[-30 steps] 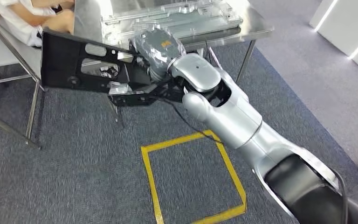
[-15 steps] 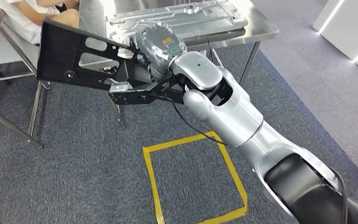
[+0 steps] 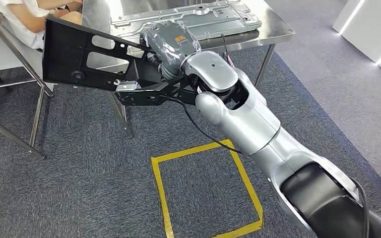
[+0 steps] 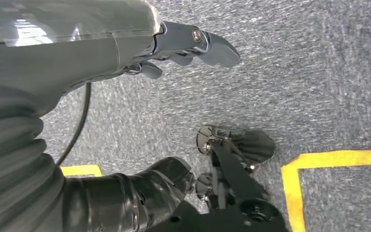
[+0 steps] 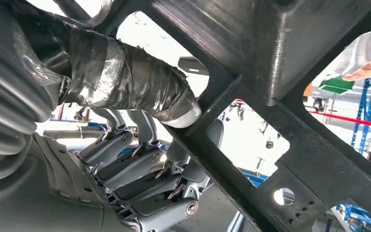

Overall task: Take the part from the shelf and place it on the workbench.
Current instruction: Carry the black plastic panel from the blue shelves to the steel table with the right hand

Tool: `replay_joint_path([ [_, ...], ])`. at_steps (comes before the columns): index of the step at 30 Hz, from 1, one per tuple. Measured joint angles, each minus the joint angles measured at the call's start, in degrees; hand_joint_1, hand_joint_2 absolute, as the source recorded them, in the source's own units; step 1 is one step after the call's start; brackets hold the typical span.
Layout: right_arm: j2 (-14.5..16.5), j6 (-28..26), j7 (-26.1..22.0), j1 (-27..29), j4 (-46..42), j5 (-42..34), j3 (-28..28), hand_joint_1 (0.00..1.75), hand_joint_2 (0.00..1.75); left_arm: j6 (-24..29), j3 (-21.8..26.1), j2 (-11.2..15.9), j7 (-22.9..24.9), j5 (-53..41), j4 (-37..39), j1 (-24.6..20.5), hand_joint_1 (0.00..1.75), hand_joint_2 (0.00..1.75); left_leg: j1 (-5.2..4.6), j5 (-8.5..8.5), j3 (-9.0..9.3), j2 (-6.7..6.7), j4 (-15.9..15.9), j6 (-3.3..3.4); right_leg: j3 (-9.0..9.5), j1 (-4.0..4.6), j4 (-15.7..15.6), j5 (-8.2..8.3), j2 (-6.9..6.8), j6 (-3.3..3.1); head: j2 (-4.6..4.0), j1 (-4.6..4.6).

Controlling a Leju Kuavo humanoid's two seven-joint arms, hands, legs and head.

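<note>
Black part (image 3: 87,59): gripped by right hand (image 3: 171,47), fingers (image 5: 140,164) closed on its frame; since a second ago lifted slightly toward the counter (image 3: 278,29) (delivery under way). Left hand (image 4: 183,46): hangs empty, fingers apart.

An industrial workshop or robot test floor — grey carpet (image 3: 79,188) marked with yellow tape (image 3: 206,148) in square outlines, as for standing positions. A stainless steel workbench (image 3: 278,32) on thin metal legs carries a large pressed metal plate (image 3: 218,20), the sort of sheet part found in manufacturing. Through the right wrist view, blue racking (image 5: 364,104) shows in a bright hall. A person (image 3: 25,17) sits beside the bench.
</note>
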Motion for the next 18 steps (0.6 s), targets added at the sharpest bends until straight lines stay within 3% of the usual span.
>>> replay_joint_path([
  [4,0.07,-0.01,0.03,-0.09,0.05,-0.06,-0.55,1.75,1.75,0.0,-0.01,-0.02,0.04,0.0,0.0,-0.01,0.0,1.75,0.17,-0.02,0.61,-0.12,-0.91,1.21,-0.47,0.0,1.25,-0.96,-0.02,1.22,0.0,0.02],
  [5,0.08,-0.01,0.04,-0.11,0.04,-0.14,-0.81,1.75,1.75,-0.01,-0.01,-0.03,0.05,0.0,0.0,0.01,0.0,1.75,0.3,0.02,0.81,-0.1,-1.1,1.57,-1.51,0.0,3.42,-2.15,0.01,1.48,0.0,0.03],
  [7,0.08,0.0,0.05,-0.05,0.07,-0.28,-1.19,1.75,1.75,-0.02,-0.01,-0.03,0.07,0.0,0.0,-0.02,0.0,1.75,0.24,-0.12,0.92,-0.09,-1.09,2.09,-5.28,-0.08,10.64,-5.3,0.05,1.81,0.0,0.02],
  [8,0.07,0.01,0.05,0.07,0.1,-0.32,-1.26,1.75,1.75,-0.02,-0.01,-0.03,0.07,0.0,0.0,-0.04,0.0,1.75,0.2,-0.24,0.95,-0.1,-1.02,2.23,-7.27,-0.09,14.07,-6.32,0.05,1.9,0.0,0.02],
  [9,0.07,0.01,0.05,0.23,0.14,-0.33,-1.27,1.75,1.75,-0.02,-0.01,-0.02,0.07,0.0,0.0,-0.03,0.0,1.75,0.17,-0.39,1.01,-0.13,-0.93,2.29,-8.53,-0.09,15.87,-6.3,0.04,1.92,0.0,0.02],
  [10,0.07,0.02,0.05,0.34,0.18,-0.34,-1.28,1.75,1.75,-0.02,-0.01,-0.02,0.08,0.0,0.0,-0.03,0.0,1.75,0.15,-0.58,1.11,-0.18,-0.8,2.3,-8.69,-0.09,15.41,-5.11,0.04,1.85,0.0,0.02],
  [11,0.07,0.02,0.06,0.39,0.21,-0.35,-1.32,1.75,1.75,-0.02,-0.01,-0.02,0.08,0.0,0.0,-0.02,0.0,1.75,0.14,-0.82,1.27,-0.25,-0.65,2.23,-7.77,-0.07,12.83,-3.04,0.05,1.67,0.0,0.02],
  [13,0.09,0.01,0.07,0.3,0.22,-0.43,-1.49,1.75,1.75,-0.05,-0.01,-0.05,0.09,0.0,0.0,-0.02,0.0,1.75,0.02,-1.37,1.6,-0.36,-0.39,1.94,-4.32,0.16,5.23,0.78,0.05,1.06,0.0,0.02],
  [15,0.13,-0.01,0.08,0.19,0.22,-0.52,-1.73,1.75,1.75,-0.18,-0.01,-0.1,0.09,0.0,0.0,-0.06,0.0,1.75,-0.16,-1.74,1.73,-0.43,-0.28,1.45,-2.21,0.47,1.03,1.69,0.07,0.51,0.0,0.03],
  [18,0.17,0.0,0.15,0.14,0.21,-0.63,-2.14,1.75,1.75,-0.3,-0.01,-0.08,0.09,0.0,0.0,-0.14,0.0,1.75,-0.23,-2.13,2.02,-0.38,-0.5,0.59,-1.5,0.36,-0.04,1.33,0.14,-0.17,0.0,0.03],
])
